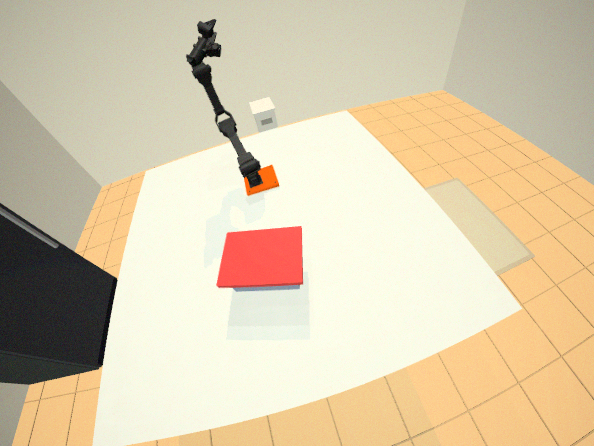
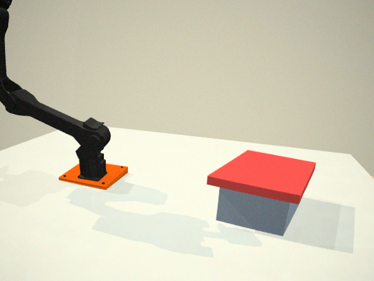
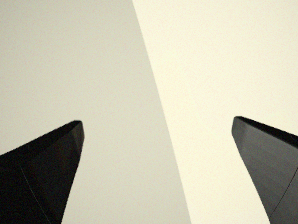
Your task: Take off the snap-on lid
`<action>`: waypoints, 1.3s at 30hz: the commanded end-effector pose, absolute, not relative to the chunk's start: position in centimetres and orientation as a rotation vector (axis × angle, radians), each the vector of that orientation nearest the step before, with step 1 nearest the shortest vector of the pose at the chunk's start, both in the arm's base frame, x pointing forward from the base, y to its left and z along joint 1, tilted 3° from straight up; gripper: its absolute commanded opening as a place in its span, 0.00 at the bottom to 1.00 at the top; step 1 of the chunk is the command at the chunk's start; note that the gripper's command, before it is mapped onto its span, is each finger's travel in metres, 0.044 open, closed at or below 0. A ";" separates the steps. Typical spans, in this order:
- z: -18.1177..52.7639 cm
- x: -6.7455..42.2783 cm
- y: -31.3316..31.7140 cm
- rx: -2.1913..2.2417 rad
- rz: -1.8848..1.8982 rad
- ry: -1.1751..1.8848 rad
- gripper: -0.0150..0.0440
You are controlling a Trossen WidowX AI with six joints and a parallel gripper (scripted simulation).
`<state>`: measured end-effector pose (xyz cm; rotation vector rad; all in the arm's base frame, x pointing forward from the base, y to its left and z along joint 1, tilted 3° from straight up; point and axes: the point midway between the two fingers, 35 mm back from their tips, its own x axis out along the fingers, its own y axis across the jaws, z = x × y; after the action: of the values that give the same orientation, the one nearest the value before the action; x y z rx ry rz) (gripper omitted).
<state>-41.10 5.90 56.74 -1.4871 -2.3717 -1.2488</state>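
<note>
A flat red snap-on lid (image 1: 262,256) (image 2: 264,171) sits closed on a grey-blue storage box (image 1: 267,288) (image 2: 252,212) near the middle of the white table (image 1: 380,210) (image 2: 176,151). The lid overhangs the box on all sides. My arm stands folded upward from its base behind the box. My gripper (image 1: 208,25) (image 3: 160,127) is raised high above the table, far from the lid, and points at the walls. In the wrist view its two dark fingers stand wide apart with nothing between them. The exterior view does not show the gripper.
The arm's orange base plate (image 1: 271,176) (image 2: 116,174) is fixed to the table behind the box. A small white unit (image 1: 263,114) stands at the table's far edge. A black cabinet (image 1: 45,300) is at the left. A beige mat (image 1: 475,225) lies on the tiled floor.
</note>
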 end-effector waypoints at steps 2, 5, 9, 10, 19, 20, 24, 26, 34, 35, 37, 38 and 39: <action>57.5 -40.3 5.8 -1.470 -1.174 -2.359 0.84; 60.4 -36.8 5.6 -1.379 -0.872 -2.287 0.71; 63.9 -31.4 5.4 -1.225 -0.516 -2.150 0.65; 64.5 -30.1 5.3 -1.185 -0.444 -2.113 0.65; 68.6 -18.0 5.2 -0.800 0.063 -1.742 0.65; 68.9 -16.2 5.2 -0.744 0.115 -1.687 0.65; 68.5 -12.5 5.4 -0.695 0.199 -1.594 0.65; 68.5 -10.3 5.5 -0.636 0.252 -1.526 0.65; 67.8 -2.2 5.9 -0.354 0.416 -1.241 0.65; 67.5 -0.5 6.0 -0.292 0.441 -1.178 0.65; 66.6 3.0 6.2 -0.168 0.481 -1.052 0.65; 66.0 4.5 6.2 -0.109 0.495 -0.993 0.65; 65.5 5.9 6.3 -0.058 0.505 -0.942 0.65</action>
<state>0.09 5.81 67.40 -0.2307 -1.1421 0.4582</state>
